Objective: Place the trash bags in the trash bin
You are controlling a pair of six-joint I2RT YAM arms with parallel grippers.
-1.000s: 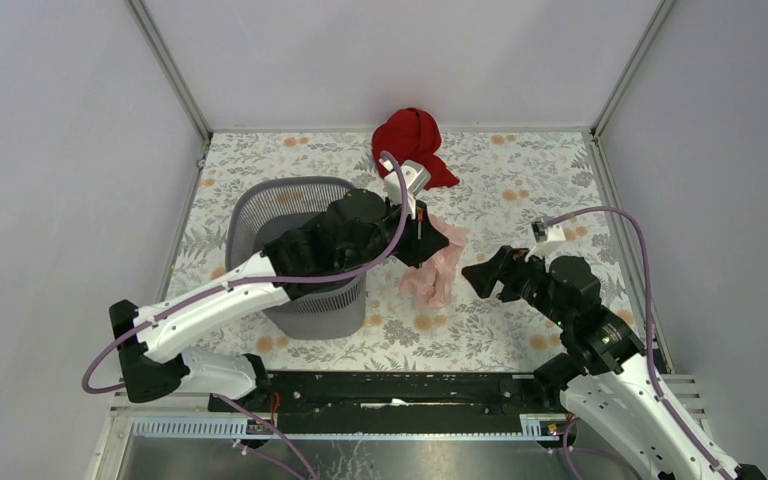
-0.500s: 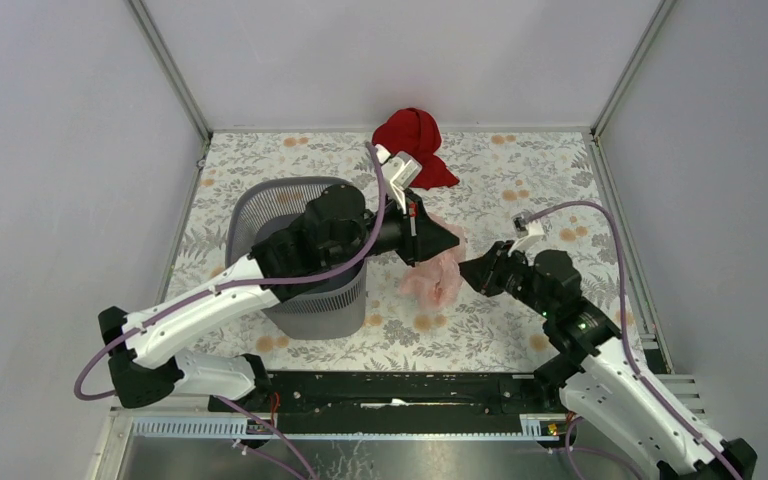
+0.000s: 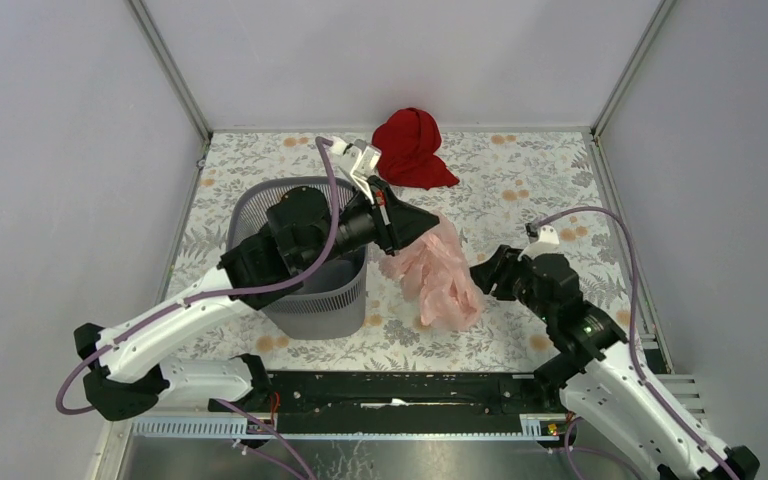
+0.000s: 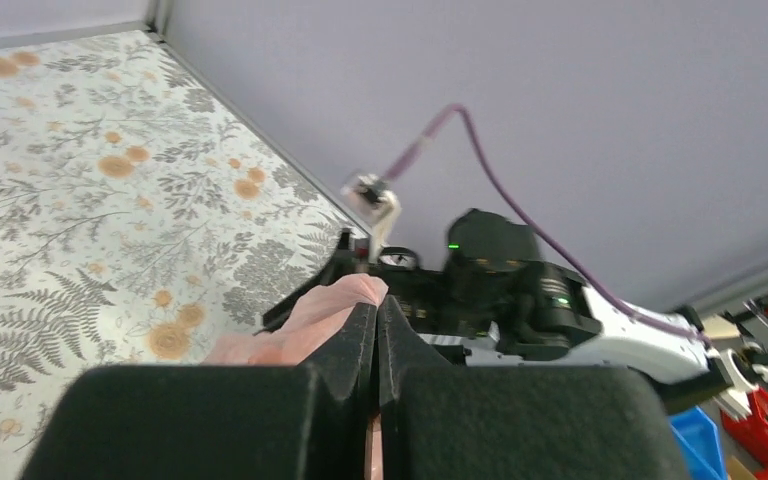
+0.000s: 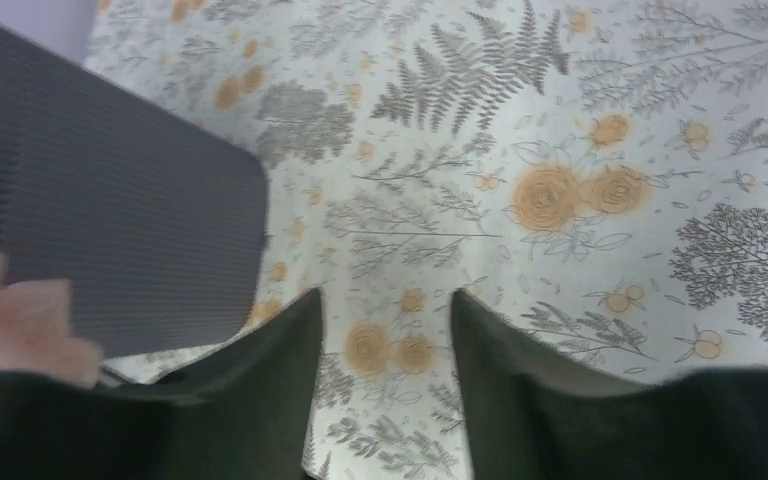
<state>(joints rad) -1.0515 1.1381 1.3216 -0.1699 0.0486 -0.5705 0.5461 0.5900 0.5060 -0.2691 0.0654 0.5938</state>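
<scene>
The pale pink trash bag (image 3: pixel 438 277) hangs wrinkled from my left gripper (image 3: pixel 425 222), which is shut on its top edge and holds it off the table, just right of the trash bin. In the left wrist view the film (image 4: pixel 312 318) sticks out between the closed fingers (image 4: pixel 378 335). The grey mesh trash bin (image 3: pixel 260 203) stands upright under my left arm; its wall shows in the right wrist view (image 5: pixel 100 210). My right gripper (image 3: pixel 482 277) is open and empty beside the bag's right side; a bit of pink (image 5: pixel 15 320) shows at its left.
A dark red cloth bundle (image 3: pixel 412 148) lies at the back edge of the floral table cover (image 3: pixel 530 190). Metal frame posts and grey walls close in the table on three sides.
My left gripper has lifted and swung left toward the bin, drawing the pink bag up so it hangs long. My right gripper moved in toward the bag, then eased back a little.
</scene>
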